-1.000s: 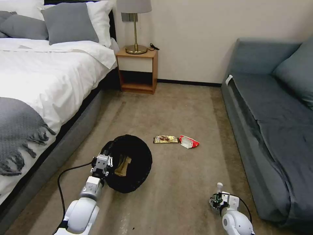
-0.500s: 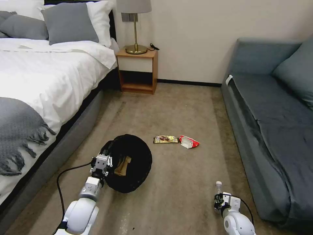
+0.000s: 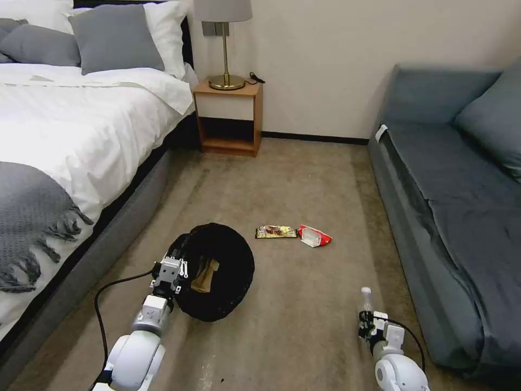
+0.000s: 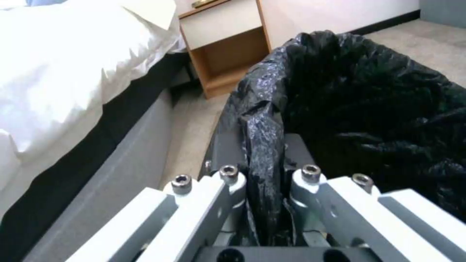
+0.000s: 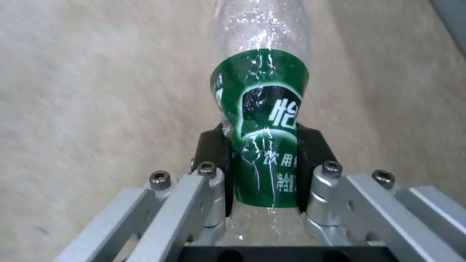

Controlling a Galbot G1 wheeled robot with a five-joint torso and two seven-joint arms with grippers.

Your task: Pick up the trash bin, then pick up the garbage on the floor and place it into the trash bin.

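The trash bin (image 3: pixel 228 255), lined with a black bag, is held tilted off the carpet by my left gripper (image 3: pixel 175 270). In the left wrist view that gripper (image 4: pixel 262 153) is shut on the bin's bagged rim (image 4: pixel 262 109). A tan paper bag (image 3: pixel 205 277) lies inside the bin. My right gripper (image 3: pixel 369 320), low at the right, is shut on the clear bottle (image 3: pixel 366 301). Its green label (image 5: pixel 260 120) sits between the black pads of the gripper (image 5: pixel 260 149). On the floor beyond the bin lie a yellow-brown snack wrapper (image 3: pixel 275 232) and a red-and-white packet (image 3: pixel 313 235).
A bed (image 3: pixel 65 136) with a grey throw runs along the left. A wooden nightstand (image 3: pixel 228 117) with a lamp stands at the back wall. A grey sofa (image 3: pixel 450 206) lines the right side. Open carpet (image 3: pixel 304 179) lies between them.
My right gripper has shifted a little to the right and raised the bottle, so its cap now stands higher. The left arm and the bin have stayed still.
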